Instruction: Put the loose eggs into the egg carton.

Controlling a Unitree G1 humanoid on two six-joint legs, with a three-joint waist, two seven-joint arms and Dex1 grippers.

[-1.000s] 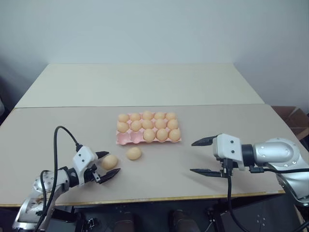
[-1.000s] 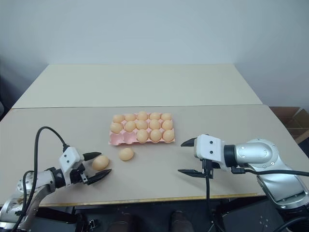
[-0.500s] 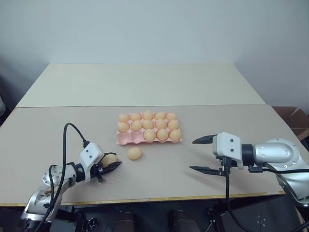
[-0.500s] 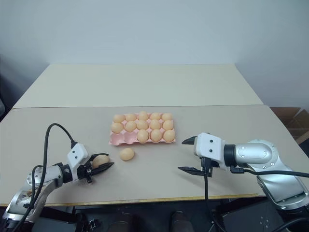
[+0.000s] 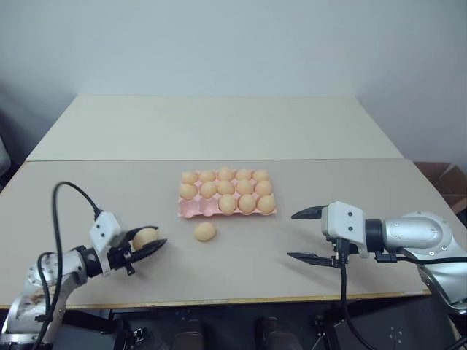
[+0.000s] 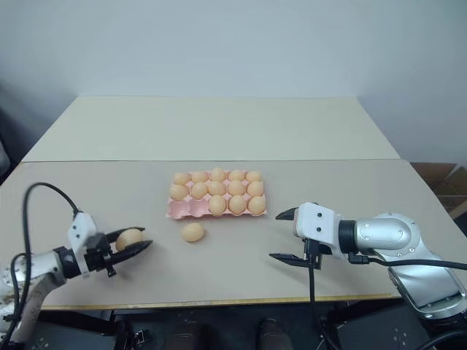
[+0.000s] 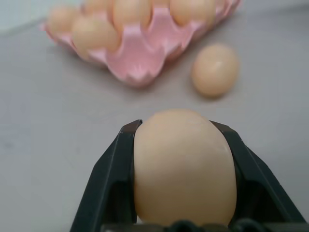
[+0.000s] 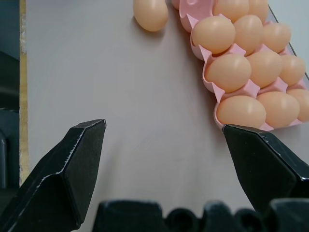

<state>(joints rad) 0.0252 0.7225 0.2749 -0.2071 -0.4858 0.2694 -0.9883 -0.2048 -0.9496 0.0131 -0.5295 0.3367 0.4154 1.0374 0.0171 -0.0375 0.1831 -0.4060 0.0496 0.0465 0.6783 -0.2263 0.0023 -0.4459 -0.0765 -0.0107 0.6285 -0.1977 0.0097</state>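
Right now your left gripper (image 5: pixel 146 244) is clenched on one loose egg (image 7: pixel 183 166), pinched between the two black fingers (image 7: pixel 110 179) and clear of the table (image 5: pixel 241 292). Squeeze harder and you could crack the shell; loosen and the smooth egg may slide out forward. The egg carton (image 5: pixel 191 209) lies ahead of that gripper and to its right, its two empty cups at the near left corner. A second loose egg (image 5: pixel 204 231) rests between the gripper and those cups, so a low approach could knock it rolling. Your right gripper (image 5: pixel 312 235) hangs spread wide and empty, just beyond the carton's right end.
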